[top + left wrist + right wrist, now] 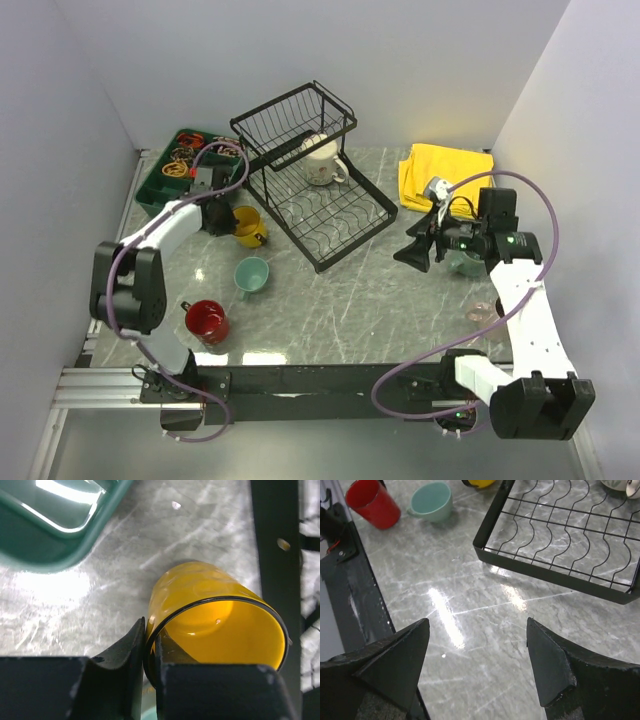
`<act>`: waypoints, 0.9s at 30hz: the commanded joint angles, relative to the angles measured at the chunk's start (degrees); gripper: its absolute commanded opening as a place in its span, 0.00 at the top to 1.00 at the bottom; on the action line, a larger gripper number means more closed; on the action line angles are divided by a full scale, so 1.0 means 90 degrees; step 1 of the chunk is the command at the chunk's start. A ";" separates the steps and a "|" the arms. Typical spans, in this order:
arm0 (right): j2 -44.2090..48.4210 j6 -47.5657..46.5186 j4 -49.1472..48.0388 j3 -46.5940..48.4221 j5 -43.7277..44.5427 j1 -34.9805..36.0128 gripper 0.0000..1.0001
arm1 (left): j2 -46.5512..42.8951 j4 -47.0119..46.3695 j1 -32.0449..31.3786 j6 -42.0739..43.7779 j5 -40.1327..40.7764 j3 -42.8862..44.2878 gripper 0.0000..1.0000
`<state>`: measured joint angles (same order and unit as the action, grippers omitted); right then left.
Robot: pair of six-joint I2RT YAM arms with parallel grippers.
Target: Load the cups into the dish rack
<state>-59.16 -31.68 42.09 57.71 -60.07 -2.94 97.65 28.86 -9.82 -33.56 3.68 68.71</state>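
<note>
The yellow mug [210, 605] stands upright by the dish rack's left edge. My left gripper [150, 650] is shut on its rim, one finger inside and one outside. From above, the left gripper [226, 218] meets the yellow mug [251, 228] beside the black wire dish rack [330, 215], which holds a cream mug [322, 160]. A teal mug [251, 275] and a red mug [207, 320] sit on the table at the left. My right gripper [412, 255] hangs open over bare table, with a grey-green mug [466, 264] and a pale pink mug [482, 312] near it.
A green compartment tray [178, 165] with small items stands at the back left, close behind the left arm. A yellow cloth [445, 175] lies at the back right. In the right wrist view the rack's flat tray [560, 535] is just ahead of the open fingers.
</note>
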 commanded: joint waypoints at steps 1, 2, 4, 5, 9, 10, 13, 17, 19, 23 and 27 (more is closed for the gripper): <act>-0.0243 -0.0650 0.1183 0.0784 -0.0103 0.0014 0.15 | -0.1344 -0.0588 0.0017 0.0009 -0.0351 -0.0221 0.99; -0.0253 -0.0621 0.1222 0.0920 -0.0093 0.0053 0.15 | -0.1541 -0.0686 0.0017 -0.0021 -0.0360 -0.0444 0.99; -0.0302 -0.0591 0.1290 0.1067 -0.0015 0.0121 0.15 | -0.2096 -0.0746 0.0037 -0.0147 -0.0458 -0.0602 0.99; -0.0321 -0.0581 0.1320 0.1213 -0.0005 0.0189 0.15 | -0.2283 -0.0746 0.0037 -0.0167 -0.0458 -0.0729 0.99; -0.0332 -0.0426 0.1437 0.1565 0.0044 0.0297 0.14 | -0.3289 -0.0775 0.0037 -0.0284 -0.0633 -0.1071 0.99; -0.0312 -0.0357 0.1408 0.1634 0.0054 0.0297 0.14 | -0.3687 -0.0824 0.0037 -0.0275 -0.0730 -0.1139 0.99; -0.0234 0.0033 0.1223 0.1849 0.0151 0.0483 0.14 | -0.4441 -0.1214 0.0027 -0.0236 -0.1520 -0.1471 0.99; -0.0312 0.0512 0.1222 0.2229 -0.0179 0.0551 0.14 | -0.5165 -0.1848 -0.0070 -0.0333 -0.2654 -0.1881 0.99; -0.0390 0.0765 0.1252 0.2279 -0.0638 0.0668 0.14 | -0.5507 -0.2208 -0.0275 -0.0460 -0.3026 -0.1950 0.99; -0.0488 0.1613 0.0891 0.2210 -0.0699 0.1380 0.13 | -0.5859 -0.2971 -0.0948 -0.0694 -0.3017 -0.2048 0.99; -0.0507 0.2882 -0.0189 0.2172 -0.0756 0.1986 0.11 | -0.5743 -0.3782 -0.2166 -0.0578 -0.2452 -0.1999 0.99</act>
<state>-63.48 -18.96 50.65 76.16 -63.96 10.98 46.50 11.00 -21.50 -37.34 -19.03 49.23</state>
